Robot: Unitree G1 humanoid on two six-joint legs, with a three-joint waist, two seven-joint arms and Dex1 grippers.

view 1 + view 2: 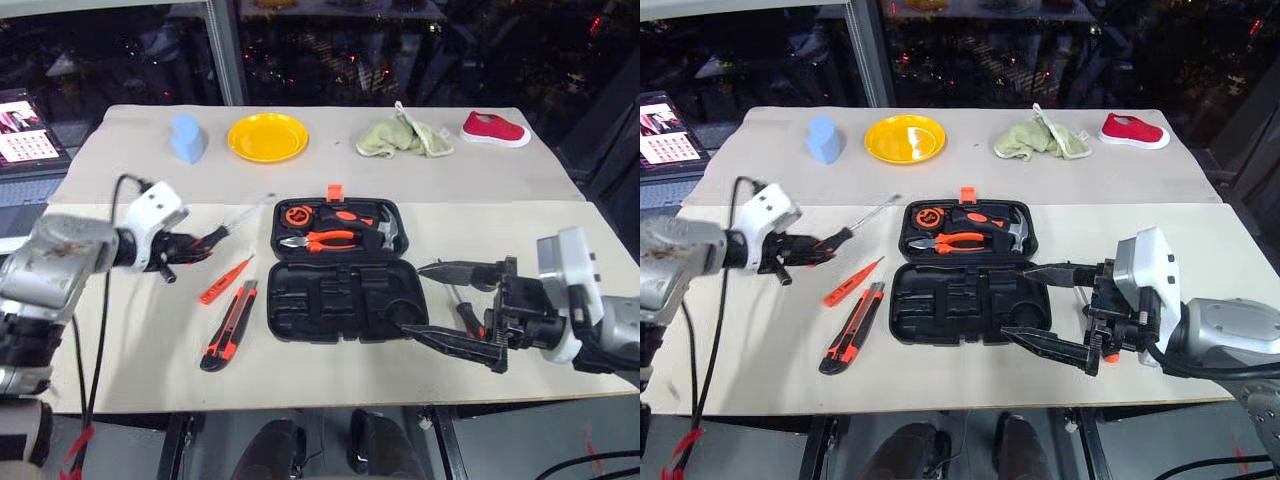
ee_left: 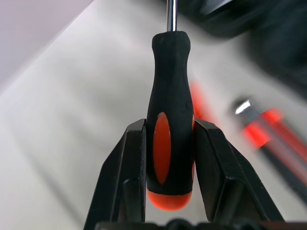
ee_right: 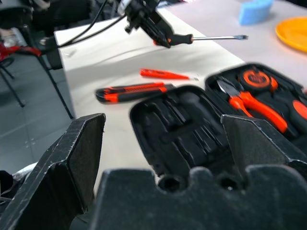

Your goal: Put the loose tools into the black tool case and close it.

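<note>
Right fingers (image 1: 455, 305) are spread wide beside the open case (image 1: 337, 270). One screwdriver (image 1: 852, 230) is gripped by the left fingers (image 1: 812, 247) above the surface (image 1: 130, 340), left of the case.

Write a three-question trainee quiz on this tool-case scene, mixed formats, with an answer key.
1. True or false: the left gripper is shut on a screwdriver.
2. Multiple choice: which lies on the table nearest the open black tool case? A) yellow plate B) utility knife C) red shoe
3. Fill in: the right gripper stands ____ by the case's front right corner, holding nothing.

Key:
1. True; its fingers clamp the black-and-orange handle.
2. B; the utility knife lies beside the slim orange tester screwdriver. The yellow plate and red shoe lie at the far edge.
3. open
</note>
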